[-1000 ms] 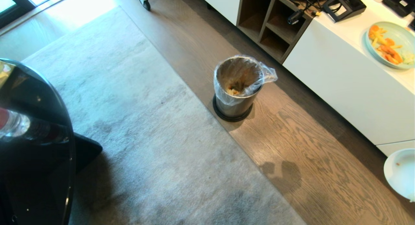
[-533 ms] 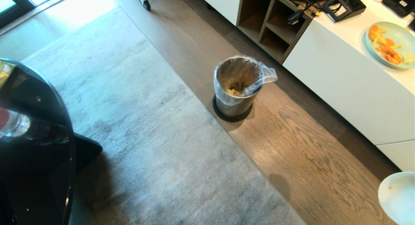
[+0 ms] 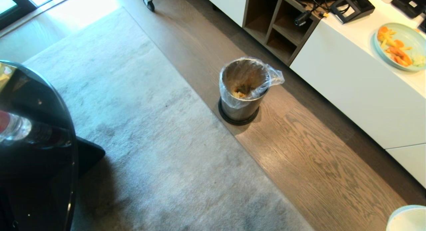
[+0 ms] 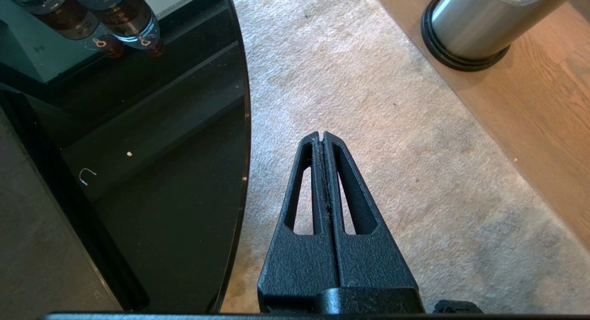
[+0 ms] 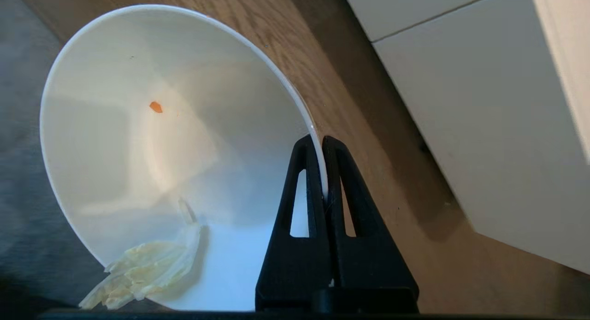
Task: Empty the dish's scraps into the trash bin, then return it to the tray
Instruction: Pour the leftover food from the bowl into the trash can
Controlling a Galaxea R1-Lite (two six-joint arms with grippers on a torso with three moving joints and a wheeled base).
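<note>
Flanking the trash bin (image 3: 244,88): grey rug (image 3: 139,131) and white cabinet (image 3: 359,88) (plate (image 3: 404,46) atop).

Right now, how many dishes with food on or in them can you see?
2. The white bowl, pinched at its rim by the right gripper, holds a few pale shreds. The blue-green plate with orange pieces sits on the white cabinet. Others may be out of view.

The right gripper (image 5: 321,142) is clamped on the rim of the dish (image 5: 175,140), one finger inside the wall and one outside, holding it tilted. The left gripper (image 4: 321,136) hangs idle, fingers pressed together, gripping nothing
</note>
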